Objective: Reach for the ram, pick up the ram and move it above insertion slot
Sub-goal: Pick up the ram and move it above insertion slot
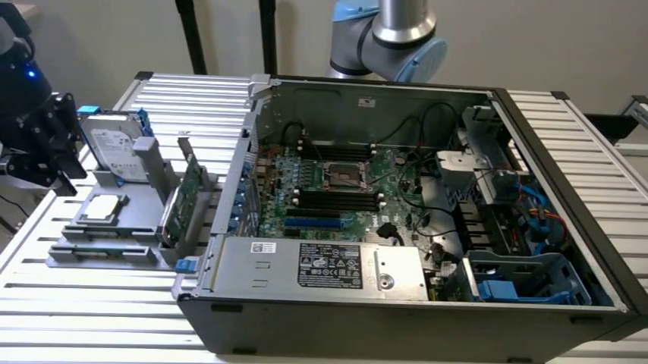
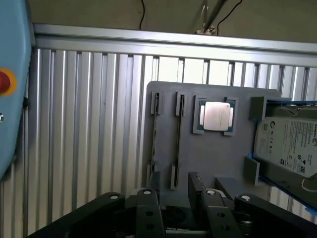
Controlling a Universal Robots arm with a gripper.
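Counting from where I stand: one arm (image 1: 397, 34), one gripper (image 2: 176, 187), one open computer case (image 1: 405, 318) and one grey holder (image 2: 208, 163), all on the slatted aluminium table (image 1: 81, 318). The holder carries five parts. These are the ram (image 2: 178, 139), a second ram stick, an expansion card (image 1: 187, 199), a square processor chip (image 2: 216, 116) and a silver hard drive (image 2: 290, 144) in a blue frame.

In the wrist view the ram shows edge-on as a long, thin, dark line (its colour can't be made out from this angle). It stands on its long edge, caught at each end in a small slotted bracket of the holder. The chip is on one side of it and the second ram stick is just beside it on the other. The hard drive lies beyond the chip, at the holder's far end from the ram.

The jaws stand apart with nothing between the pads. One dark finger (image 2: 197, 186) sits to one side of the ram's line and its partner to the other, so the near end of the stick runs into the gap between them. I can't tell whether either pad touches it. The ram sits in its holder, well apart from the motherboard (image 1: 344, 189) inside the case, where rows of black slots (image 1: 339, 199) flank the socket (too crowded for a sure count).
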